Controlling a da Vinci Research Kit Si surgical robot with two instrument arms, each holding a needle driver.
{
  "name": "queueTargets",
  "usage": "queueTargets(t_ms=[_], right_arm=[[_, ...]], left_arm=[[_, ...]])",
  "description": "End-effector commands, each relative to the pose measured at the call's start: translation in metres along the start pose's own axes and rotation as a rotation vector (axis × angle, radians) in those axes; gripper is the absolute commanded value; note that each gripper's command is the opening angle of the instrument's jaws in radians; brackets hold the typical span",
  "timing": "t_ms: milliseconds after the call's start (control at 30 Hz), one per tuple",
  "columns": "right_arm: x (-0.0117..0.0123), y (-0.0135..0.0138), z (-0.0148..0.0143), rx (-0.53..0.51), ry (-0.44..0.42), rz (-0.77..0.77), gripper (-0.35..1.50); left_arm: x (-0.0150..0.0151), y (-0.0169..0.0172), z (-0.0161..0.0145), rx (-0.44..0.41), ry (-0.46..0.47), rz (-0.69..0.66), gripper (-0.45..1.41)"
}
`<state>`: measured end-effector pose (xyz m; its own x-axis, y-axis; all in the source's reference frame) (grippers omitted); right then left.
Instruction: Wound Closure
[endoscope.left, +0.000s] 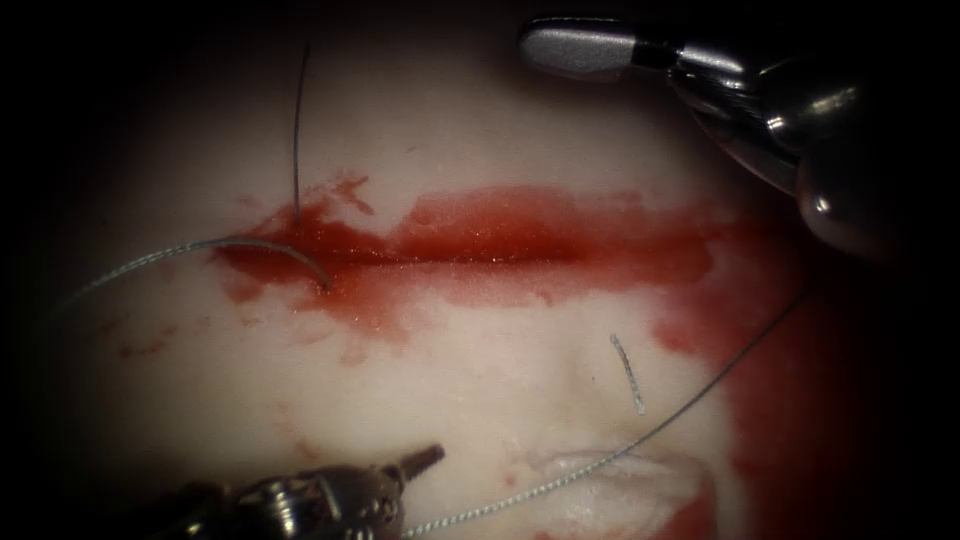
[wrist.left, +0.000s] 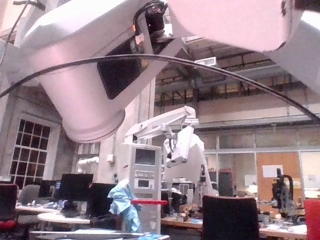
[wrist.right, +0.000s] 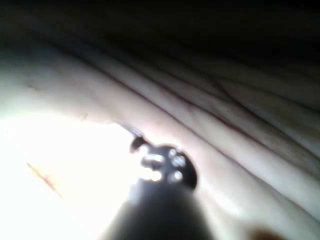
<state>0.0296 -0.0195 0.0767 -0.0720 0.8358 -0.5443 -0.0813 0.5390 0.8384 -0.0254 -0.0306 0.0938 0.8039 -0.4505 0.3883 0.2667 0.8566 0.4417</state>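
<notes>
Resting across the cut (endoscope.left: 480, 255), suture thread (endoscope.left: 285, 252); both claws, left (endoscope.left: 425, 460) and right (endoscope.left: 580, 48), closed, holding nothing.

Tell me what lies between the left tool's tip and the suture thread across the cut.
Endoscope view: between the left tool and the suture thread lies bare tissue with faint smears of red fluid; nothing else.

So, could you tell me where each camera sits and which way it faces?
Endoscope: above and in front, facing the cut; shows the left tool, jaws shut on nothing, the right tool, and suture thread at the cut's left end.
Left wrist: on the left arm, facing the workshop; arm housing overhead.
Right wrist: along its shaft, facing the tissue.
Shared: endoscope and right wrist both show the right tool and tissue.
</notes>
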Motion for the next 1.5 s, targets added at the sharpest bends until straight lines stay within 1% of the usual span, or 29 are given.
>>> queueTargets(t_ms=[33, 67, 333, 433, 500, 533, 633, 667, 700, 767, 833, 867, 900, 967, 1000, 1033, 1100, 1167, 1200, 1267, 1333, 1500], right_arm=[[0.0010, 0.0003, 0.0009, 0.002, 0.004, -0.004, -0.35], [0.0011, 0.0003, 0.0010, 0.002, 0.004, -0.003, -0.35], [0.0012, -0.0001, 0.0012, 0.011, 0.000, 0.001, -0.35], [0.0012, -0.0001, 0.0012, 0.011, -0.001, 0.008, -0.35], [0.0012, -0.0001, 0.0012, 0.014, -0.002, 0.008, -0.35], [0.0012, -0.0002, 0.0012, 0.014, -0.002, 0.008, -0.35], [0.0010, -0.0003, 0.0015, 0.025, -0.004, 0.007, -0.35], [0.0008, -0.0006, 0.0019, 0.023, -0.031, 0.013, -0.35], [0.0007, -0.0008, 0.0023, 0.021, -0.043, 0.001, -0.35], [0.0007, -0.0010, 0.0028, 0.022, -0.043, -0.009, -0.35], [0.0006, -0.0012, 0.0034, 0.029, -0.047, -0.015, -0.35], [0.0005, -0.0013, 0.0036, 0.033, -0.049, -0.015, -0.35], [0.0004, -0.0015, 0.0038, 0.039, -0.052, -0.015, -0.35], [0.0003, -0.0019, 0.0041, 0.050, -0.058, -0.014, -0.35], [0.0002, -0.0020, 0.0042, 0.055, -0.060, -0.014, -0.35], [0.0001, -0.0022, 0.0044, 0.056, -0.064, -0.014, -0.35], [-0.0001, -0.0023, 0.0049, 0.056, -0.064, -0.016, -0.35], [-0.0006, -0.0023, 0.0056, 0.053, -0.064, -0.022, -0.35], [-0.0009, -0.0023, 0.0059, 0.051, -0.071, -0.025, -0.35], [-0.0016, -0.0022, 0.0069, 0.029, -0.101, -0.033, -0.35], [-0.0022, -0.0021, 0.0080, 0.012, -0.127, -0.063, -0.35], [-0.0026, -0.0018, 0.0108, -0.014, -0.118, -0.114, -0.35]], left_arm=[[-0.0011, 0.0008, -0.0003, -0.004, -0.003, 0.001, -0.22], [-0.0010, 0.0008, -0.0003, -0.004, 0.003, 0.000, -0.45], [-0.0010, 0.0007, -0.0007, 0.036, 0.010, -0.040, -0.45], [-0.0013, 0.0009, -0.0014, 0.047, 0.009, -0.041, -0.45], [-0.0014, 0.0011, -0.0022, 0.038, 0.007, -0.042, -0.45], [-0.0015, 0.0014, -0.0028, 0.038, 0.006, -0.013, -0.45], [-0.0011, 0.0014, -0.0043, 0.058, -0.001, 0.165, -0.45], [-0.0005, 0.0012, -0.0052, 0.113, -0.054, 0.290, -0.45], [0.0003, 0.0008, -0.0059, 0.194, -0.114, 0.370, -0.45], [0.0012, 0.0007, -0.0072, 0.271, -0.169, 0.415, -0.45], [0.0015, 0.0010, -0.0084, 0.316, -0.186, 0.453, -0.45], [0.0015, 0.0016, -0.0094, 0.345, -0.192, 0.477, -0.45], [0.0016, 0.0023, -0.0101, 0.355, -0.198, 0.509, -0.45], [0.0021, 0.0036, -0.0115, 0.314, -0.188, 0.535, -0.45], [0.0028, 0.0044, -0.0123, 0.266, -0.154, 0.559, -0.45], [0.0034, 0.0049, -0.0127, 0.241, -0.125, 0.570, -0.45], [0.0044, 0.0060, -0.0129, 0.234, -0.089, 0.590, -0.45], [0.0048, 0.0063, -0.0124, 0.229, -0.090, 0.675, -0.45], [0.0049, 0.0061, -0.0120, 0.227, -0.107, 0.727, -0.45], [0.0044, 0.0055, -0.0113, 0.213, -0.128, 0.772, -0.45], [0.0035, 0.0043, -0.0106, 0.222, -0.138, 0.799, -0.45], [0.0011, 0.0012, -0.0102, 0.270, -0.160, 0.853, -0.45]])
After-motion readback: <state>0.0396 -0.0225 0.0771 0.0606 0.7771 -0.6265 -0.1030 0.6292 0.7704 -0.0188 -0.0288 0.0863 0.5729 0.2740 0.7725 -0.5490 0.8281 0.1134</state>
